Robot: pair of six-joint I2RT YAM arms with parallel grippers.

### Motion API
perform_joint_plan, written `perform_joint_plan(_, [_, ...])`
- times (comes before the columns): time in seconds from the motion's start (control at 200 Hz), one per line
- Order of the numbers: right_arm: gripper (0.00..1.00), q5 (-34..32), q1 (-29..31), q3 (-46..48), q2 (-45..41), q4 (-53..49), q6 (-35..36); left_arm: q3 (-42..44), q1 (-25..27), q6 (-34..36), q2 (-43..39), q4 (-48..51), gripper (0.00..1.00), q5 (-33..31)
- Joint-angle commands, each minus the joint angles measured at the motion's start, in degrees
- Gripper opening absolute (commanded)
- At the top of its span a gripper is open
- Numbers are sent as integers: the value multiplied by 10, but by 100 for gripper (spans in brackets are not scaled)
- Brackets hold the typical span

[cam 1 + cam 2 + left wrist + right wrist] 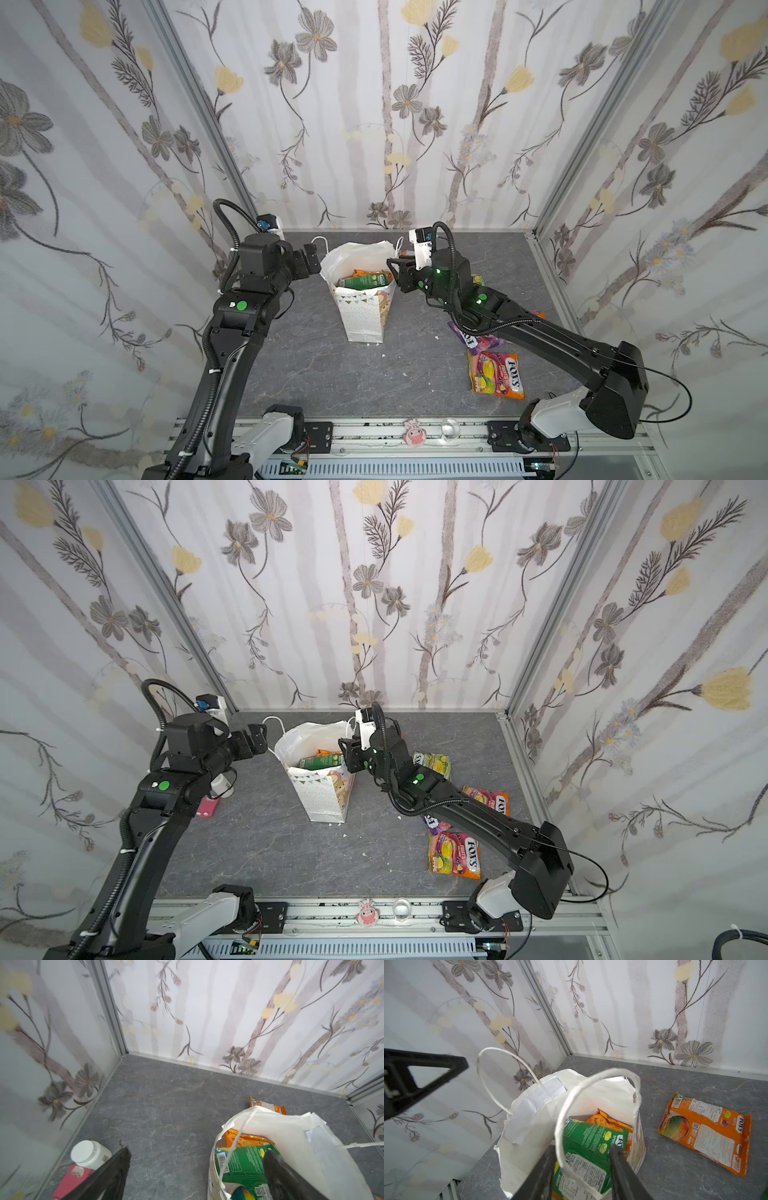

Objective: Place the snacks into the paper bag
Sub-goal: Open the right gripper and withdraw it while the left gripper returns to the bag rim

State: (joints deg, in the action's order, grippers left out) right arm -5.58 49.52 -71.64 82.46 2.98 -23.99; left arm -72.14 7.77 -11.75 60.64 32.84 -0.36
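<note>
Top views: paper bag [361, 316] upright in the middle of the grey table [316, 374], mouth open, rim crumpled. Inside, near the top, a green packet [365, 281] lying across, with an orange packet [365, 272] just behind it. Left gripper [311, 259] just beside the bag's left rim, level with the mouth, fingers spread wide, nothing between them. Right gripper [395, 273] at the bag's right rim, jaws parted partway; hard to tell from here whether touching the paper. Right of the bag, on the table and partly under the right arm: a purple packet [478, 341] and a FOX'S packet [496, 376] in orange, pink and yellow nearer the front edge. Also, in a top view, a yellow-green packet [432, 764] and an orange-red packet [488, 800]. By the left arm, in a top view, a white bottle [220, 786] just beside a pink object [207, 806].

Left wrist: left gripper [197, 1150] spread wide and empty, one finger over bare table near the white bottle [89, 1154], the other over the bag's mouth above the green packet [241, 1163]. Beyond the bag, a loose orange packet [268, 1106] flat on the table.

Right wrist: right gripper [582, 1147] over the bag's mouth, jaws moderately apart, gripping nothing. Across the gap, a white cord handle [571, 1105] in a loop. Below, the green packet [587, 1147] resting in the bag against the orange one. Off to the side, the loose orange packet [706, 1132] flat on the table, apart from the bag
</note>
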Motion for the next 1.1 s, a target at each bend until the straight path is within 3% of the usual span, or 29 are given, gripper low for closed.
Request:
perform_joint_plan(0.0, [54,15,8,-8,-27,-19,-5,37,-16,-21,-7,-90,100,76])
perform_joint_plan(0.19, [60,9,18,13,-85,-48,-4,55,-38,-14,-2,-121,100,121])
perform_joint_plan(0.554, [64,-36,35,61,-189,-252,-33,74,-41,-8,5,-182,100,157])
perform_joint_plan(0.789, [66,-78,34,141,-232,-374,-110,121,-41,-12,-22,-212,100,177])
perform_joint_plan(1.094, [65,-120,21,260,-255,-459,-243,129,-42,-20,-19,-208,100,177])
